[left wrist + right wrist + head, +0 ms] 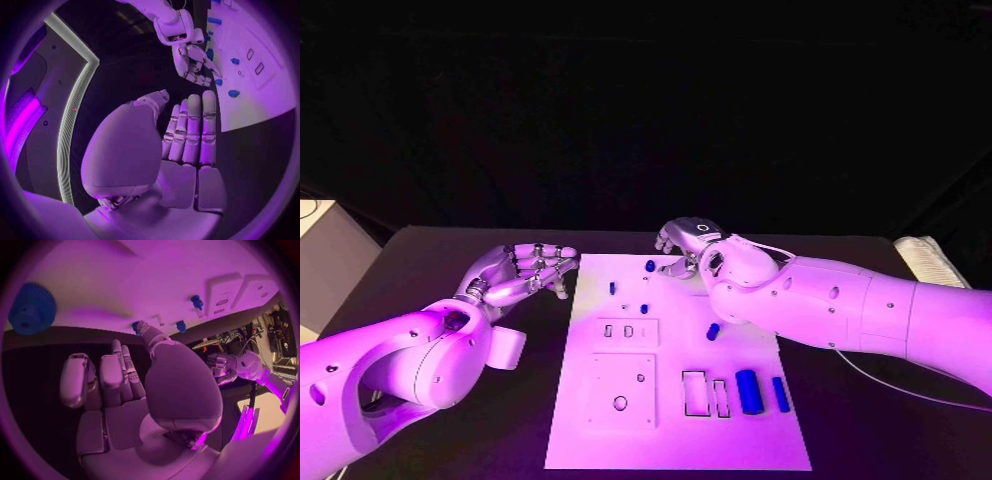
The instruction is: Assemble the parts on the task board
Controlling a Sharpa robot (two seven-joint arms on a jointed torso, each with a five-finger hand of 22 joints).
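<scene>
Right hand [692,245] hovers over the far edge of the flat white task board [596,440], fingers loosely apart, holding nothing; likely heading for one of the blue parts nearby. Left hand [519,273] waits off the board's left edge, fingers straight, empty, leaving room. Other blue parts lie mid-board and near edge, including a blue cylinder [749,391], not yet seated.

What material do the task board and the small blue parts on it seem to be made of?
The task board looks like matte white plastic, judging by its flat, even face with cleanly cut recesses. The blue parts look like smooth moulded plastic, uniform in colour; one has gear-like teeth. Neither can be confirmed.
</scene>
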